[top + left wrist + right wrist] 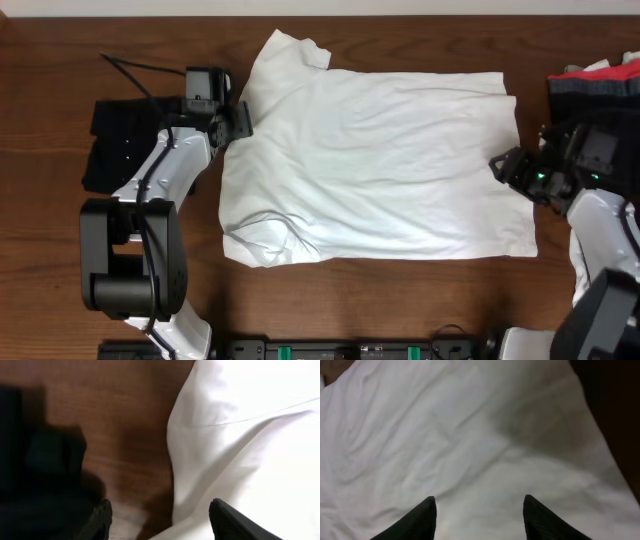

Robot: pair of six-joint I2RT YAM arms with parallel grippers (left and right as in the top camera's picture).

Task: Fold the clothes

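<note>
White shirt [370, 170] lies spread flat mid-surface [400, 300], collar end toward the left arm, hem toward the right, both short sleeves out at the left corners. No fold line shows anywhere, so I judge the folding not yet begun on this piece and every fold left to do. Some rumpling at the lower left sleeve. Left claw [240, 122] sits at the shirt's left edge; in its wrist view the fingers [235, 522] stand wide, the white shirt edge running between them, nothing pinched. Right claw [503, 165] is at the right edge, fingers [422, 520] apart above cloth, holding nothing. A black garment [112, 145] lies off to the far left, apart from the shirt. A red-and-black pile [600, 80] sits at the far right corner, cut by the frame. Writing: none readable on any cloth; no logo or label visible on the shirt.
</note>
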